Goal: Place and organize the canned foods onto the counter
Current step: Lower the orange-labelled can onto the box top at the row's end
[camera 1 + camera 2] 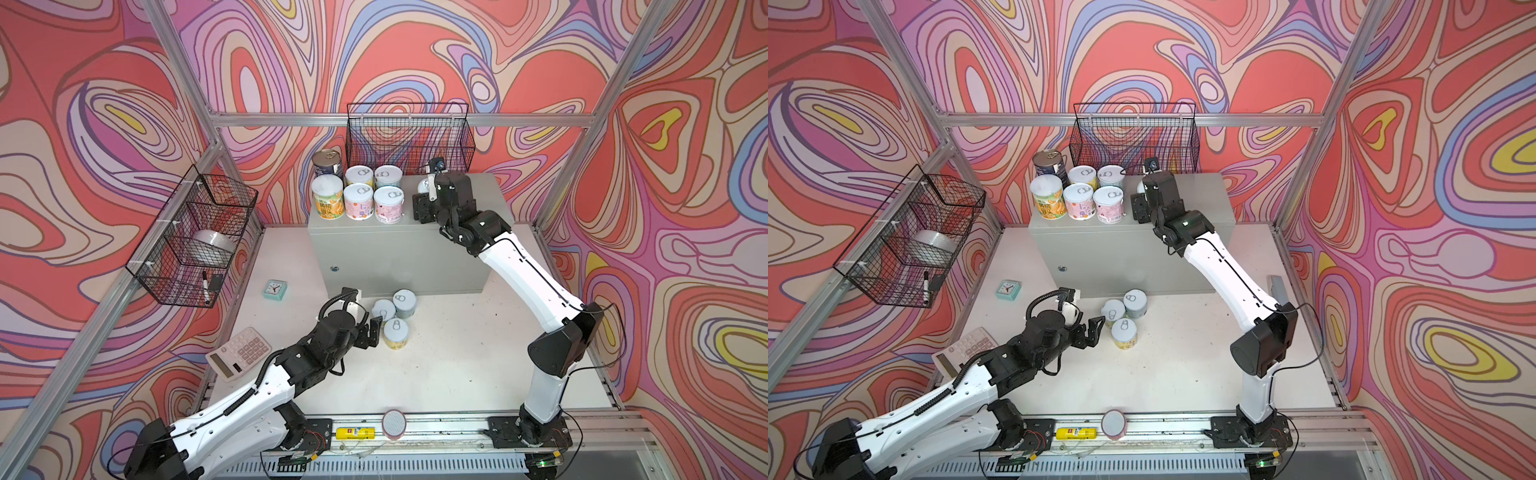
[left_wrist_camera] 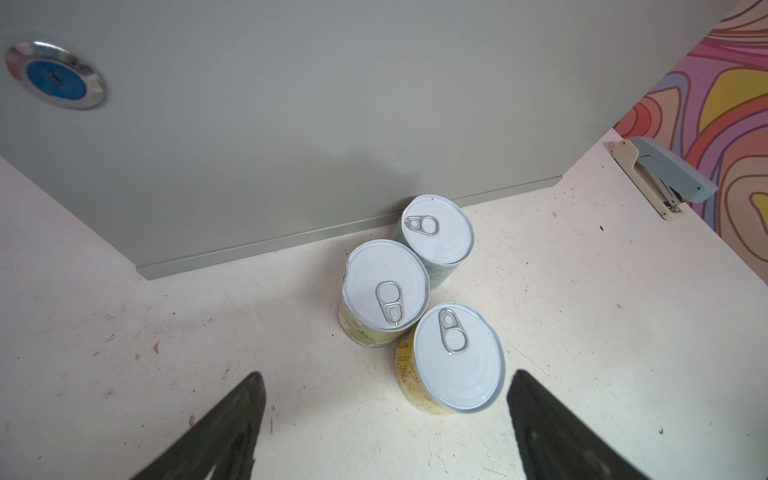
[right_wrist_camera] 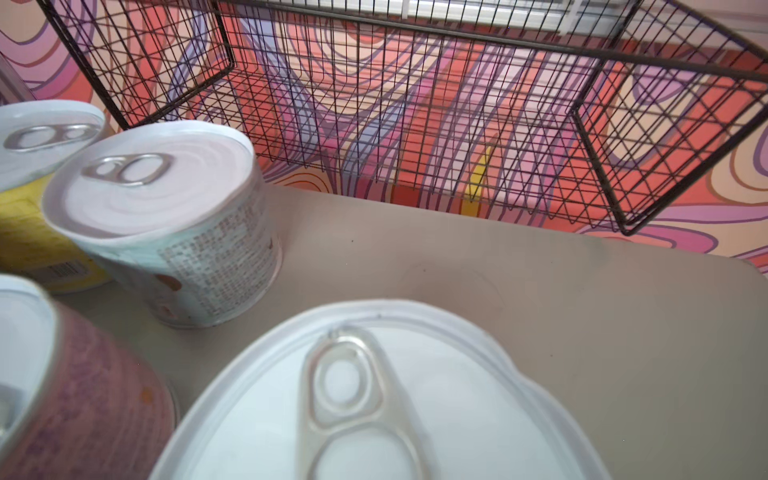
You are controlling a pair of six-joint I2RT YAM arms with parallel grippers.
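Note:
Six canned foods stand grouped at the left end of the grey counter. My right gripper is over the counter top beside them, shut on a short white-lidded can whose lid fills the near part of the right wrist view; its fingers are hidden there. Three short cans stand on the table against the counter's front. My left gripper is open just short of the yellow can, holding nothing.
A black wire basket hangs behind the counter, another on the left wall. On the table lie a teal clock, a calculator, a stapler, and at the front rail a yellow tube and a pink-rimmed disc.

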